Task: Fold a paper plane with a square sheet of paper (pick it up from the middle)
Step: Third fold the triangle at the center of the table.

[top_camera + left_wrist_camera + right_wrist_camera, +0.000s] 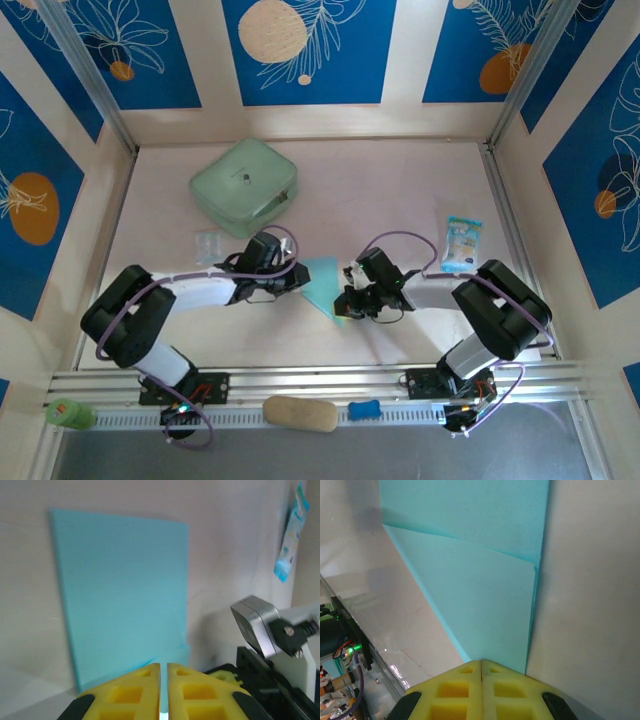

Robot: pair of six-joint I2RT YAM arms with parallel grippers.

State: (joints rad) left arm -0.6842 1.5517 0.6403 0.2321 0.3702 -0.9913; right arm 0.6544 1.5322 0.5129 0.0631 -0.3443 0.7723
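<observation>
Closing near sheet (left jaws); right shut.

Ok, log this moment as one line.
paper sheet: partly folded, diagonal flap showing | left fingers: closing near its edge | right fingers: shut at its corner | fold: unfinished

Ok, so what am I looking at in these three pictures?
Two robot arms bolted to a table, each ending in a two-finger gripper. One picture looks down from above; the other two come from wrist cameras, so the yellow pads are the grippers' own fingers. Between the arms lies a partly folded light-blue paper. The left gripper is closing near its edge; the right gripper is shut at a folded corner. A mint-green case and a printed packet sit farther back.
</observation>
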